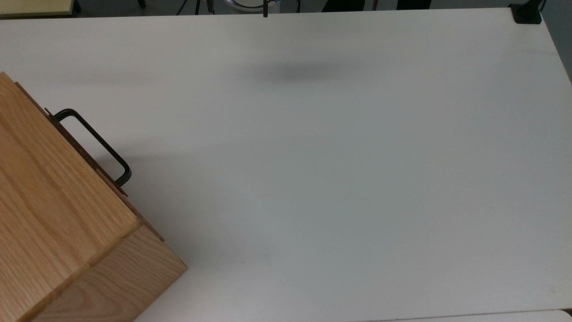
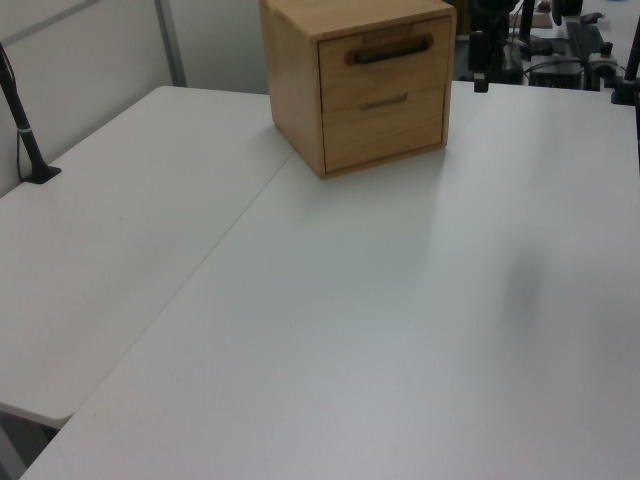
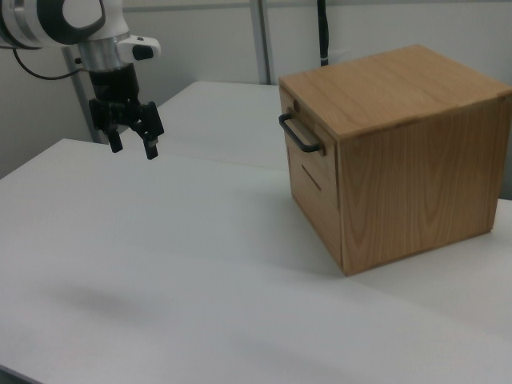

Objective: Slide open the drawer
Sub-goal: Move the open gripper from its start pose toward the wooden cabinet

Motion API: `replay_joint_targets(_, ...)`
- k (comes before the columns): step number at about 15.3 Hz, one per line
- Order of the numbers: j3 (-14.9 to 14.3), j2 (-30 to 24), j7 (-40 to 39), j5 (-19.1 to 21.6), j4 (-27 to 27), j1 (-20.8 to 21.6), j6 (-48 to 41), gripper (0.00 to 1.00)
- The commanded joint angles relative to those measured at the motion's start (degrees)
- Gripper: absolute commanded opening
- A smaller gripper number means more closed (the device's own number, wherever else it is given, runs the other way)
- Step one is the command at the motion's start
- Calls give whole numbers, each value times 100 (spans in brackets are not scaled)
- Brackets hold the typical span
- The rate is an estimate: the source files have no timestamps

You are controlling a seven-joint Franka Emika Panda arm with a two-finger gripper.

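Note:
The drawer (image 2: pixel 385 72) is the upper oak front of the cabinet (image 2: pixel 295 70) and sits flush and shut, with its black bar handle (image 2: pixel 390 50) sticking out. The right view shows the handle (image 3: pixel 300 134) facing that view's left. In the top view the handle (image 1: pixel 96 141) juts from the cabinet (image 1: pixel 53 214) at the left edge. My gripper (image 3: pixel 133 147) hangs open and empty above the table, well off to the right view's left of the handle. One fingertip (image 1: pixel 265 12) pokes in at the top view's upper edge, and a finger (image 2: pixel 479 70) shows beside the cabinet.
The white table (image 1: pixel 335 179) stretches wide in front of the cabinet. A lower drawer front with a slot (image 2: pixel 383 102) lies under the handled one. A black clamp (image 1: pixel 527 13) sits at a far corner, and a black pole (image 2: pixel 25 130) stands at the left view's left.

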Motion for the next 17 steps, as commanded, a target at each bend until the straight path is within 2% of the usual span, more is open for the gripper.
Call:
replay_joint_targets(1,50,-101,119,-58,-148,-32,164,100)
replay_joint_targets(7,50,-14,-12,-49,-122,3,234,100)
replay_joint_targets(14,85,425,-1215,-119,327,29,1146,100)
replay_joint_targets(17,94,470,-1848,-452,318,30,1762,100)
